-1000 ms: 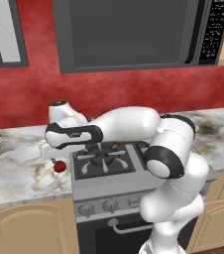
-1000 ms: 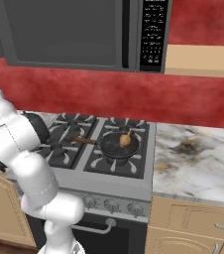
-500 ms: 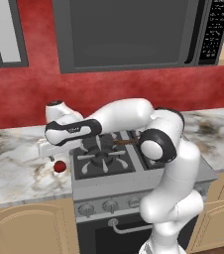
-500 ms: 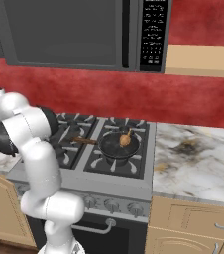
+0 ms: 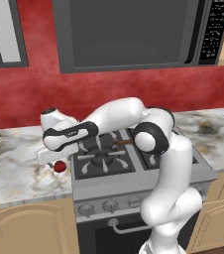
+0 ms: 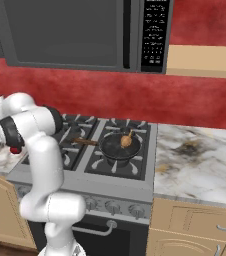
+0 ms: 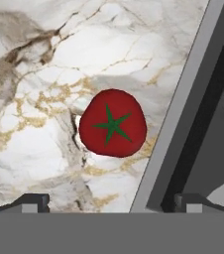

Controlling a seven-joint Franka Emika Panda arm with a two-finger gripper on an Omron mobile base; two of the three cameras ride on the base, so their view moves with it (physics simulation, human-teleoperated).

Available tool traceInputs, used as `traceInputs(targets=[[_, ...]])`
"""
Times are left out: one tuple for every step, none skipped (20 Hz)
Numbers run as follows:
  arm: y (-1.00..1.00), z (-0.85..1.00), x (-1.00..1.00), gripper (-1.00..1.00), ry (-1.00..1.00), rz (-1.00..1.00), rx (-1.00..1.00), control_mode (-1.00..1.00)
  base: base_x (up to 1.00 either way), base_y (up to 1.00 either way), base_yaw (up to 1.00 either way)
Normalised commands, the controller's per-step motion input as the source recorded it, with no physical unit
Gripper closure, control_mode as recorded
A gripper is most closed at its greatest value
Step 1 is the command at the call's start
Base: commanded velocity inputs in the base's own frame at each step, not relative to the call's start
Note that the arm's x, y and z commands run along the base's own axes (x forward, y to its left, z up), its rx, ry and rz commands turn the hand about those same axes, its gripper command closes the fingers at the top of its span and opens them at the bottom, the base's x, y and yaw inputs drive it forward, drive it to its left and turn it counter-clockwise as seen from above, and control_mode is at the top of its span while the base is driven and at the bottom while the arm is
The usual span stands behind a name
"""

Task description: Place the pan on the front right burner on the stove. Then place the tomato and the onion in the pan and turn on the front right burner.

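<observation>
red tomato (image 7: 113, 123) sits on the marble counter (image 7: 34, 99) right under the released claw (image 7: 111, 201); lower straight, centre it, then close gently.

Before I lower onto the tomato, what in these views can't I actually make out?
- Gripper: hand view shows just two fingertips at the bottom edge, jaws open; left base view hides them behind the hand.
- Pan: left base view, the arm hides it.
- Stove knobs: too small to read their settings.
</observation>
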Motion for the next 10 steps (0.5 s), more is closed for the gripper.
traceInputs(targets=[[0.0,-0.26,0.14,-1.0,0.05,0.0,-0.03,-1.0,0.0,0.0,0.0],[0.0,-0.24,0.16,-1.0,0.05,0.0,-0.03,-1.0,0.0,0.0,0.0],[0.0,-0.2,0.15,-1.0,0.04,0.0,-0.02,-1.0,0.0,0.0,0.0],[0.0,-0.18,0.18,-1.0,0.03,0.0,-0.02,-1.0,0.0,0.0,0.0],[0.0,-0.18,0.2,-1.0,0.03,0.0,-0.01,-1.0,0.0,0.0,0.0],[0.0,-0.19,0.21,-1.0,0.03,0.0,-0.01,-1.0,0.0,0.0,0.0],[0.01,-0.16,0.21,-1.0,0.03,0.0,-0.01,-1.0,0.0,0.0,0.0],[0.04,-0.19,0.18,-1.0,0.03,0.0,-0.01,-1.0,0.0,0.0,0.0],[0.08,-0.21,0.21,-1.0,0.03,0.0,-0.01,-1.0,0.0,0.0,0.0],[0.1,-0.2,0.21,-1.0,0.03,0.0,-0.01,-1.0,0.0,0.0,0.0]])
